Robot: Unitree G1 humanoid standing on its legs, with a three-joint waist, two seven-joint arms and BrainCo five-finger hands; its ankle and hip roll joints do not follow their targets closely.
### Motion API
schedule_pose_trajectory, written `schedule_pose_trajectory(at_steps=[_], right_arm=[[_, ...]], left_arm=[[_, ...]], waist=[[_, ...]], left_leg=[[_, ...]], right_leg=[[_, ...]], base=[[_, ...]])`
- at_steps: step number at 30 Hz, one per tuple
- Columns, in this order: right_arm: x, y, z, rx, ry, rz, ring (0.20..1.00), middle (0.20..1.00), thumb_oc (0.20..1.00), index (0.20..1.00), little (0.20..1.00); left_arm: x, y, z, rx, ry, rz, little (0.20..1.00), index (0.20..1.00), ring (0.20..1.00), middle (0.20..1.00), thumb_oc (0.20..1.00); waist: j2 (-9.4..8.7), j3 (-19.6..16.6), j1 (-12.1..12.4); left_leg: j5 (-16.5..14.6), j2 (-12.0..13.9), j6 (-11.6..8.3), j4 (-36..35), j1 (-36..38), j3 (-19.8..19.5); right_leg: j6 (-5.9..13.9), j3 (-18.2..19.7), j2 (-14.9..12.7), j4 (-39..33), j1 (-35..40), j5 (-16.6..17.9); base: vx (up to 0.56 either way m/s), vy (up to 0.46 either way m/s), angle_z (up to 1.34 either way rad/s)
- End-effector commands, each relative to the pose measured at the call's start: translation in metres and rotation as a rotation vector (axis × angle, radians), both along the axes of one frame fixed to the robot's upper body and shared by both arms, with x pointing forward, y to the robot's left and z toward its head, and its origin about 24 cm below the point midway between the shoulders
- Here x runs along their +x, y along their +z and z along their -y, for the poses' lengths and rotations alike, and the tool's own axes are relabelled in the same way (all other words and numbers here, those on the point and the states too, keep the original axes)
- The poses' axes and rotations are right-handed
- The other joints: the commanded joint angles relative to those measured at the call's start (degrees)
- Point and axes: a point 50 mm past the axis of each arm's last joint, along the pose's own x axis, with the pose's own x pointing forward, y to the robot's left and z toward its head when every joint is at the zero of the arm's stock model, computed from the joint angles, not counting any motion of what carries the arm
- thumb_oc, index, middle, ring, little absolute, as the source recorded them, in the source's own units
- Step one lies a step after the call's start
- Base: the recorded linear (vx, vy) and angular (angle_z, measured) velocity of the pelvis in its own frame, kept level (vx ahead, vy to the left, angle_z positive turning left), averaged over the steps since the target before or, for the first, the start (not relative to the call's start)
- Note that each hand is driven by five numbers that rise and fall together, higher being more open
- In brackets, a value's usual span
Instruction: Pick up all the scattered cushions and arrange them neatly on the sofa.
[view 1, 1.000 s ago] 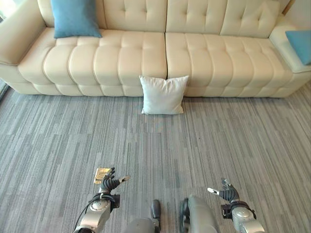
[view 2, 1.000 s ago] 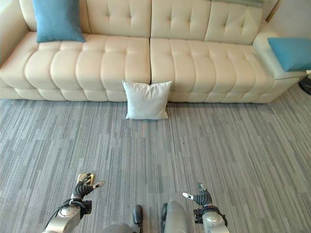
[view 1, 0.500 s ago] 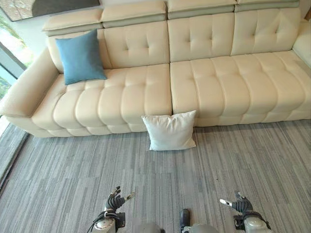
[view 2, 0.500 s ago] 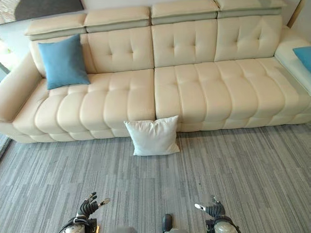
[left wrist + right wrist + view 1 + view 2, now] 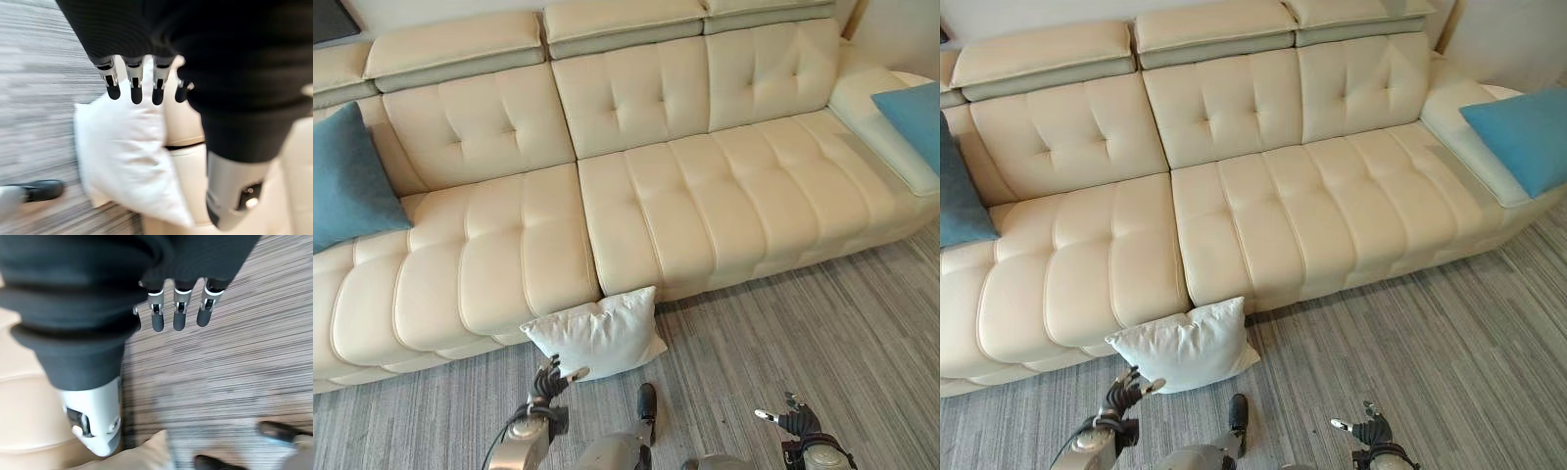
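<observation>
A white square fabric cushion lies on the grey striped carpet, leaning against the front of the cream tufted leather sofa at about 6 o'clock from its centre seam. One blue fabric cushion stands on the seat at 9 o'clock and a second blue cushion lies on the sofa's end section at 2 o'clock. The left hand hovers just beside the white cushion's near edge with fingers straight and spread, holding nothing, while the right hand hangs over the carpet at 5 o'clock, fingers likewise relaxed and empty.

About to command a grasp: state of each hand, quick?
Left hand: open, holding nothing, just short of the white cushion.
Right hand: open, holding nothing, over the carpet.
</observation>
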Motion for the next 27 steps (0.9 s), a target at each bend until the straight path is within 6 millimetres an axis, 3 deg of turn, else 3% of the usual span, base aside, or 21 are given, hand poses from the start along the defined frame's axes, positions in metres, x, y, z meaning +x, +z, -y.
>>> schedule_pose_trajectory(at_steps=[1,2,3,5,9,10,11,12,13,16,18,23,27], right_arm=[[0.029,0.02,0.004,-0.048,0.088,0.123,1.0,1.0,1.0,1.0,1.0],[0.032,0.02,0.0,-0.041,0.1,0.126,1.0,1.0,1.0,1.0,1.0],[0.034,0.02,-0.002,-0.039,0.101,0.13,1.0,1.0,1.0,1.0,1.0],[0.034,0.02,-0.005,-0.033,0.104,0.128,1.0,1.0,1.0,1.0,1.0],[0.037,0.018,-0.01,-0.021,0.112,0.126,1.0,1.0,1.0,1.0,1.0],[0.038,0.018,-0.012,-0.017,0.106,0.128,1.0,1.0,1.0,1.0,1.0],[0.038,0.018,-0.012,-0.018,0.106,0.128,1.0,1.0,1.0,1.0,1.0],[0.038,0.018,-0.013,-0.016,0.103,0.129,1.0,1.0,1.0,1.0,1.0],[0.036,0.018,-0.011,-0.02,0.1,0.125,1.0,1.0,1.0,1.0,1.0],[0.027,0.012,-0.008,-0.026,0.112,0.085,1.0,1.0,1.0,1.0,1.0],[0.026,0.013,-0.004,-0.033,0.11,0.087,1.0,1.0,1.0,1.0,1.0],[0.035,0.022,0.007,-0.071,0.114,0.122,1.0,1.0,1.0,1.0,1.0],[0.034,0.021,0.009,-0.07,0.107,0.114,1.0,1.0,1.0,1.0,1.0]], left_arm=[[0.001,0.01,-0.01,0.056,-0.019,0.047,1.0,1.0,1.0,1.0,1.0],[0.004,0.013,-0.011,0.055,-0.023,0.061,1.0,1.0,1.0,1.0,1.0],[0.007,0.014,-0.012,0.06,-0.026,0.07,1.0,1.0,1.0,1.0,1.0],[0.009,0.015,-0.01,0.063,-0.037,0.076,1.0,1.0,1.0,1.0,1.0],[0.017,0.019,-0.008,0.069,-0.059,0.095,1.0,1.0,1.0,1.0,1.0],[0.019,0.019,-0.008,0.07,-0.062,0.098,1.0,1.0,1.0,1.0,1.0],[0.019,0.019,-0.008,0.07,-0.062,0.098,1.0,1.0,1.0,1.0,1.0],[0.021,0.021,-0.009,0.071,-0.054,0.104,1.0,1.0,1.0,1.0,1.0],[0.021,0.021,-0.011,0.078,-0.05,0.104,1.0,1.0,1.0,1.0,1.0],[0.017,0.017,-0.003,0.059,-0.077,0.093,1.0,1.0,1.0,1.0,1.0],[0.015,0.015,-0.001,0.047,-0.076,0.081,1.0,1.0,1.0,1.0,1.0],[0.015,0.016,0.001,0.031,-0.072,0.09,1.0,1.0,1.0,1.0,1.0],[0.011,0.013,0.001,0.027,-0.066,0.077,1.0,1.0,1.0,1.0,1.0]], waist=[[0.71,0.0,1.02],[0.58,0.67,1.03],[0.62,1.05,0.81],[0.84,1.24,0.59],[2.22,2.23,0.56],[2.31,2.71,0.24],[2.31,2.73,0.24],[1.88,2.92,0.11],[1.58,2.96,-0.18],[1.06,1.32,-0.43],[1.25,1.03,-0.34],[1.61,2.76,-0.11],[1.42,2.34,0.2]], left_leg=[[-1.69,8.16,-9.94,-1.36,-0.41,2.04],[-3.29,7.6,-8.62,-1.36,1.33,2.67],[-3.86,7.41,-8.18,-1.36,2.1,3.08],[-4.59,7.27,-7.98,-1.36,2.87,3.17],[-5.62,8.44,-8.5,-1.36,4.22,3.3],[-5.54,8.78,-8.95,-1.36,4.53,3.13],[-5.54,8.79,-8.96,-1.36,4.56,3.13],[-5.59,8.8,-9.37,-1.36,5.05,3.29],[-5.74,8.88,-9.63,-1.36,5.48,3.21],[-6.13,8.75,-10.46,-1.36,6.8,2.25],[-6.01,8.8,-10.78,-1.36,7.6,1.58],[-8.04,9.42,-12.26,7.86,2.93,2.09],[-7.55,10.97,-12.65,6.64,3.45,2.01]], right_leg=[[1.52,0.41,-1.12,4.27,-5.05,6.25],[2.56,0.65,-2.53,12.56,-9.19,9.88],[3.05,0.87,-3.04,16.13,-10.66,11.56],[2.84,1.13,-3.24,18.02,-12.02,11.63],[1.4,0.24,-1.78,11.41,-15.64,8.46],[1.09,1.71,0.34,4.85,-16.37,8.19],[1.09,1.71,0.35,4.82,-16.33,8.2],[1.25,2.82,2.23,-2.47,-17.72,10.42],[1.17,2.16,2.7,-4.54,-17.58,11.26],[-0.19,1.87,3.63,-10.86,-11.64,11.24],[-0.63,1.13,3.77,-12.18,-9.82,11.29],[-2.07,-1.47,2.29,-10.97,-9.61,10.16],[-2.24,-2.41,1.43,-11.05,-9.25,9.96]], base=[[0.25,0.297,-0.18],[0.23,0.299,-0.1],[0.14,0.219,-0.15],[0.11,0.132,0.29],[0.09,0.048,0.13],[0.04,-0.035,0.11],[0.08,-0.11,0.09],[0.08,-0.124,0.07],[0.18,-0.226,0.01],[0.19,-0.208,0.24],[0.13,-0.161,0.53],[-0.01,-0.104,0.27],[0.01,0.006,0.3]])
